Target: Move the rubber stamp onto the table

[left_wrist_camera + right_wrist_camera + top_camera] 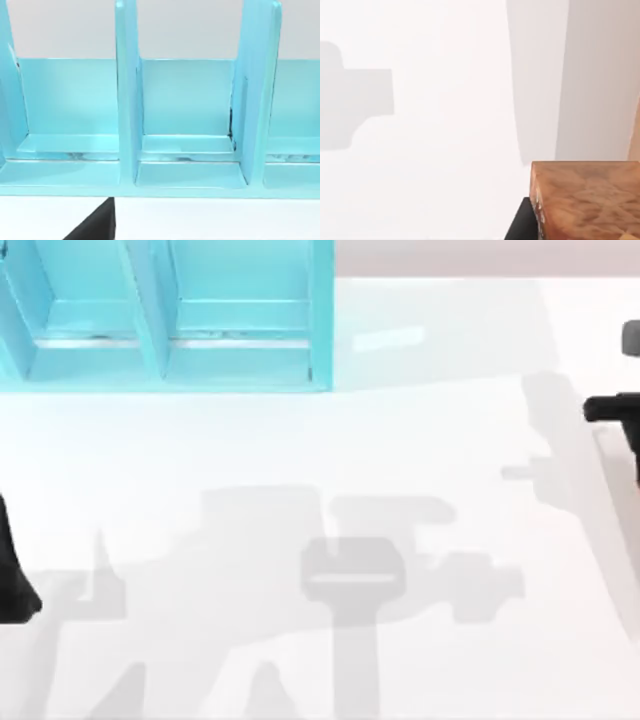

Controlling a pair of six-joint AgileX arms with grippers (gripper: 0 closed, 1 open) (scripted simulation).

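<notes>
The rubber stamp [585, 200] is an orange-brown block seen very close in the right wrist view, above the white table [440, 130]. A black finger [521, 224] of my right gripper lies against its side, so the gripper looks shut on it. In the top view, my right gripper [598, 409] is at the table's right edge, over the white table [300, 440]. My left arm [15, 585] is parked at the left edge. A black part of my left gripper [95, 225] sits low in front of the shelf.
A turquoise shelf unit [160, 340] with upright dividers stands at the back left of the table. The left wrist view faces the compartments of this shelf unit [125, 125], and nothing lies in them. Grey arm shadows fall across the middle of the table.
</notes>
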